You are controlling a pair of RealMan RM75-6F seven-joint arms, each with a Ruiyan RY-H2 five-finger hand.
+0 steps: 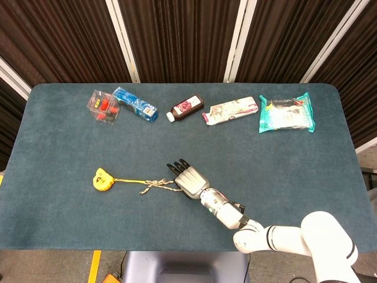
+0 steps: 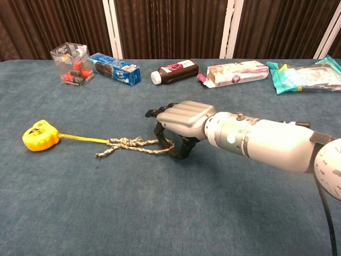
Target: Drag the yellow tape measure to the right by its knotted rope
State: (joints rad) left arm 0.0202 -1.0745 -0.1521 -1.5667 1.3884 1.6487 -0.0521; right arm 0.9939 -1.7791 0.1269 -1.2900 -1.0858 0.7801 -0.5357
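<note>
The yellow tape measure (image 1: 102,179) (image 2: 39,135) lies at the left of the blue-grey table, its tape running right to a knotted rope (image 1: 154,184) (image 2: 133,144). My right hand (image 1: 189,179) (image 2: 184,120) hovers palm down over the rope's right end. Its fingers arch down with the dark fingertips (image 2: 179,153) touching the cloth around the end loop. The rope lies slack and is not lifted, so I see no firm hold. My left hand shows in neither view.
Along the far side of the table (image 1: 283,171) lie a clear box of red items (image 1: 103,107), a blue packet (image 1: 135,104), a dark bottle (image 1: 187,109), a floral pouch (image 1: 231,110) and a teal wipes pack (image 1: 286,114).
</note>
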